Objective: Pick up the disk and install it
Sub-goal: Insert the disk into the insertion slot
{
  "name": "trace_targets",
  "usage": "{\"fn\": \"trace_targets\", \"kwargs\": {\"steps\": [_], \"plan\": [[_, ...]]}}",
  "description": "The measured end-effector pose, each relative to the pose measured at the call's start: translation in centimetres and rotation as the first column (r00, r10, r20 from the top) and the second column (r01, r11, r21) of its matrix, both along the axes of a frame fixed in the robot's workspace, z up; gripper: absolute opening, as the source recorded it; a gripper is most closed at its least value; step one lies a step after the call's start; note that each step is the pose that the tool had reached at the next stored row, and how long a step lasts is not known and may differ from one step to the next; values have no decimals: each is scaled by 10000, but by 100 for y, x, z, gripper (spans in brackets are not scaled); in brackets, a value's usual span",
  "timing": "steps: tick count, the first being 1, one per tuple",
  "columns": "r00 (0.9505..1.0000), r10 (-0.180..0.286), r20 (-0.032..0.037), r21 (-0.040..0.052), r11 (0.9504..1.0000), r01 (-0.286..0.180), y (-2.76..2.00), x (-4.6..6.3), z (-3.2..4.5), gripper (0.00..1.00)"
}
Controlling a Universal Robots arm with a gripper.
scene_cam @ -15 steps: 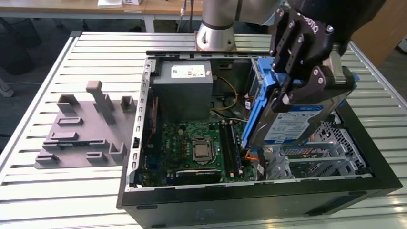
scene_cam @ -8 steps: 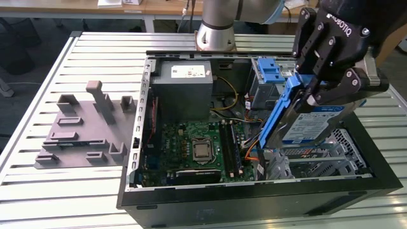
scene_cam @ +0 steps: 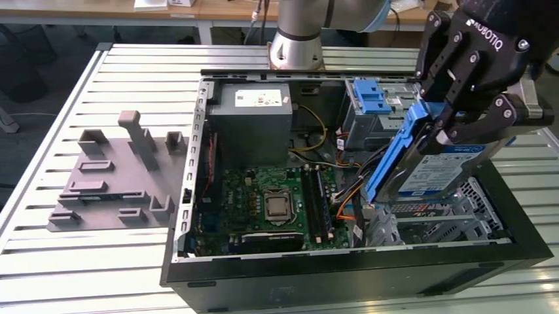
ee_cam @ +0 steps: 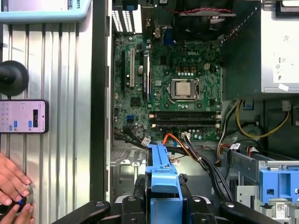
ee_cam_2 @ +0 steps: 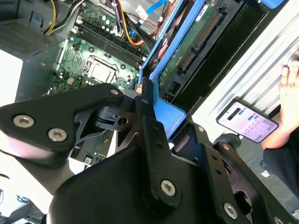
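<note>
In the exterior view, the gripper (scene_cam: 459, 124) hangs over the open computer case (scene_cam: 349, 278) toward the exterior view's right. Its black fingers are pressed together on the upper end of the disk (scene_cam: 436, 173). The disk is tilted with its label facing the camera, and its blue bracket (scene_cam: 393, 160) runs along the edge that points down into the case. Its lower end sits just above the silver bay floor, beside the drive cage (scene_cam: 371, 108) with the blue latch. The motherboard (scene_cam: 262, 199) lies flat in the case, with the grey power supply (scene_cam: 253, 108) behind it. A grey fixture plate (scene_cam: 114, 180) rests on the slatted table (scene_cam: 52, 261), at the exterior view's left of the case.

In the second wrist view, the gripper (ee_cam_2: 148, 105) pinches the blue bracket (ee_cam_2: 166, 112). The disk (ee_cam_2: 189, 44) shows its green circuit underside and connector. The motherboard (ee_cam_2: 93, 58) lies below. Outside the case a phone (ee_cam_2: 247, 122) lies on the table near a person's hand (ee_cam_2: 289, 88).

In the first wrist view, the bracket (ee_cam: 161, 179) stands edge-on between the gripper (ee_cam: 161, 207) links, over the bay next to the motherboard (ee_cam: 168, 79). The power supply (ee_cam: 275, 46) and the drive cage (ee_cam: 275, 184) sit on one side. The phone (ee_cam: 23, 116) and the person's hands (ee_cam: 11, 189) are on the table on the other side.
</note>
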State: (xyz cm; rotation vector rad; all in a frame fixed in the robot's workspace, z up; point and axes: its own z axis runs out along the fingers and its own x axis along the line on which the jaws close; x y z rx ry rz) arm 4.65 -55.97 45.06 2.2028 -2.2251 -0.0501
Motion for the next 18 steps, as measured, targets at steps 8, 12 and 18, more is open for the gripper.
{"fn": "trace_targets", "kwargs": {"steps": [8,12,18], "plan": [[10000,-1,0,68,10000,1,-82,71,-22,36],[10000,-1,0,78,10000,1,-82,155,-23,36],[10000,1,0,106,9999,-1,-89,252,-41,36]]}}
